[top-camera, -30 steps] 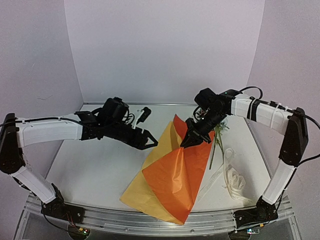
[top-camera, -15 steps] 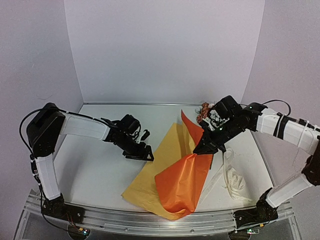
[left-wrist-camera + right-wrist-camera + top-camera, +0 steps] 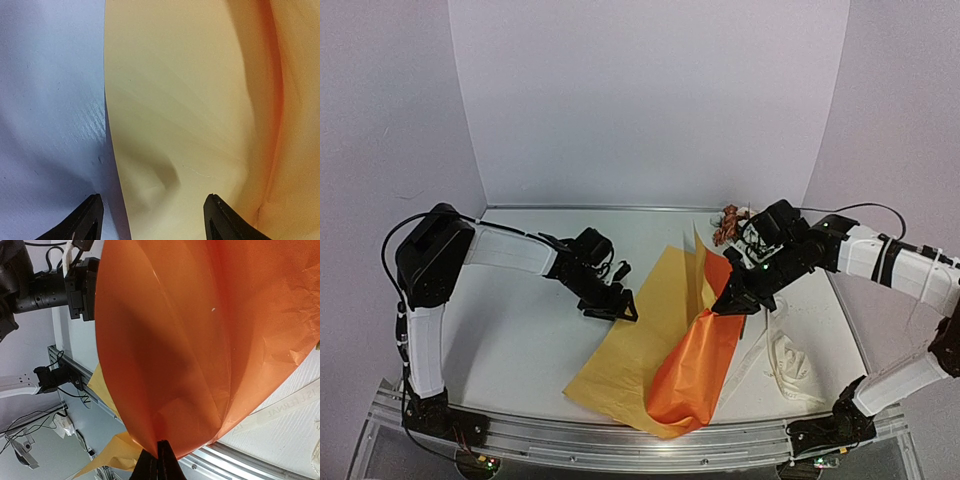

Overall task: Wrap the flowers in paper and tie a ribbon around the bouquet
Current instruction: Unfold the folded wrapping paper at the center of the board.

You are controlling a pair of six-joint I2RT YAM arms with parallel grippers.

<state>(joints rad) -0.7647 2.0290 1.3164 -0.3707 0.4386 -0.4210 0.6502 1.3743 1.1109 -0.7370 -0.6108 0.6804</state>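
Paper is pinched at its orange flap by the fully closed right gripper. Left gripper is spread wide and empty over the yellow edge. Flowers are seen just behind. The flap should be drawn snugly across the stems while the yellow side is pinned.

The left arm and right arm: white shells, black joints, looping black cables, black tapered fingers.
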